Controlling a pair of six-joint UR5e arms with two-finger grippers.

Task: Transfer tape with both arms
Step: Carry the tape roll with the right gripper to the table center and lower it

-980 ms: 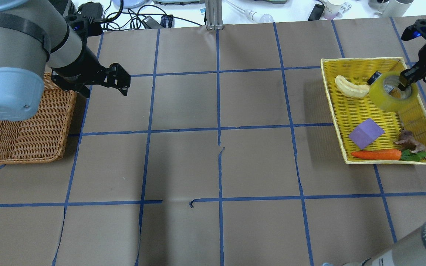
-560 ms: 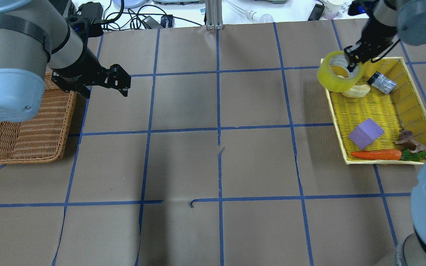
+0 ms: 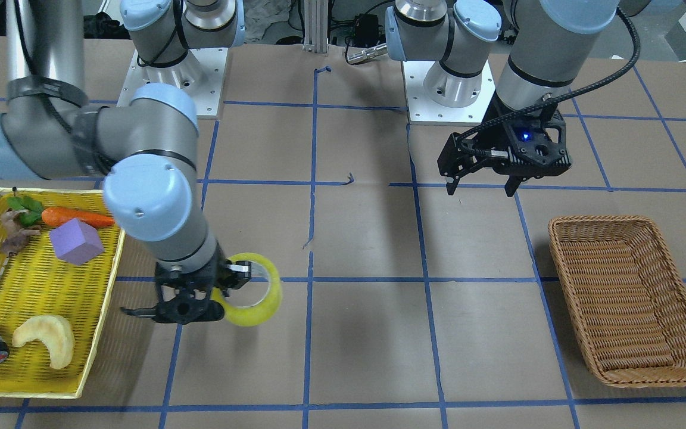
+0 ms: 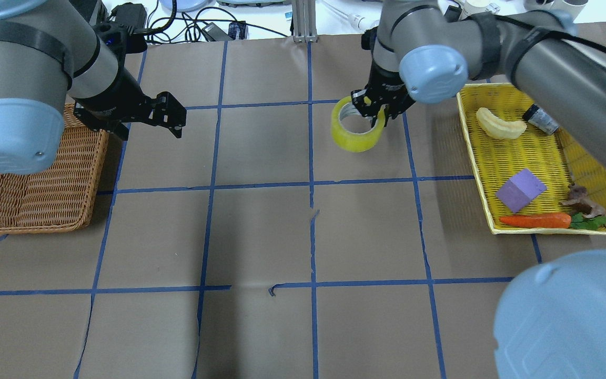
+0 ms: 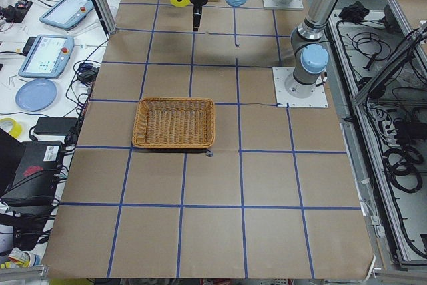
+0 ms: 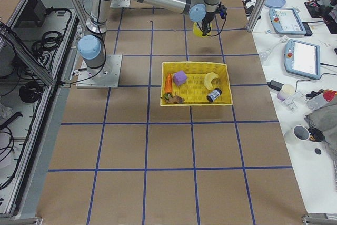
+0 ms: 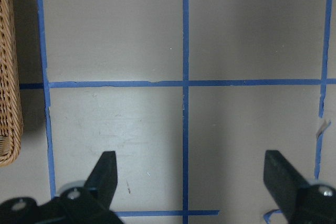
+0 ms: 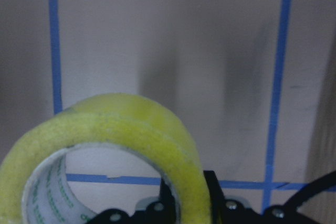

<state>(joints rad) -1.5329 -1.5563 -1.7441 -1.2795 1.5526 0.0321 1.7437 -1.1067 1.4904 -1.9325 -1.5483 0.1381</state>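
- Tape, upper middle, pinched by one wall in my right gripper: may swing and slip.
- Left gripper, upper left, gapes wide, empty.

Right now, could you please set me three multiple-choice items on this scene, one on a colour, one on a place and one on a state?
1. The cube in the yellow tray is: A purple; B green; C red.
2. The tape is: A lying in the yellow tray; B resting on the cube; C held by the right claw over the table, outside the tray.
3. The left claw is: A shut on the tape; B open, holding nothing; C shut on the cube.

Answers:
1 A: the overhead view shows it purple.
2 C: the roll hangs from the claw beside the tray.
3 B: its wrist view shows the fingers wide apart with only table between them.
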